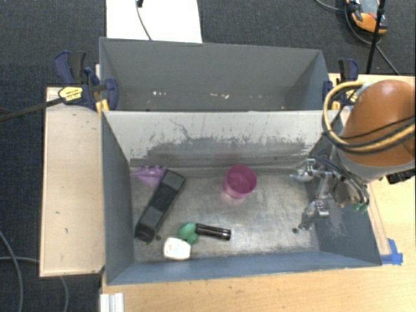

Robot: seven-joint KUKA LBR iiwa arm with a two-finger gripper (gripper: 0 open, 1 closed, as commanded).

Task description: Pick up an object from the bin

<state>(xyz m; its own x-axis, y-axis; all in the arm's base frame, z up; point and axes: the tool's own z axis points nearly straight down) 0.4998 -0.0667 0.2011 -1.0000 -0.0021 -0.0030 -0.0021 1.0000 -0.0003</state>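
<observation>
1. At the right end of the bin [195, 135], the end effector [312, 208] hangs low over bare grey floor; whether it is wide or narrow cannot be told.
2. Nearest to it is a pink cup [239, 180], left of it by the back wall and well apart.
3. Farther left lie a black bar [160, 203], a purple piece [149, 173], a green-headed tool [203, 231] and a white lump [177, 248].

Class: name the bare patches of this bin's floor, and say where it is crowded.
Bare floor lies between the pink cup and the gripper. The left end is crowded: black bar, purple piece, green-headed tool, white lump.
</observation>
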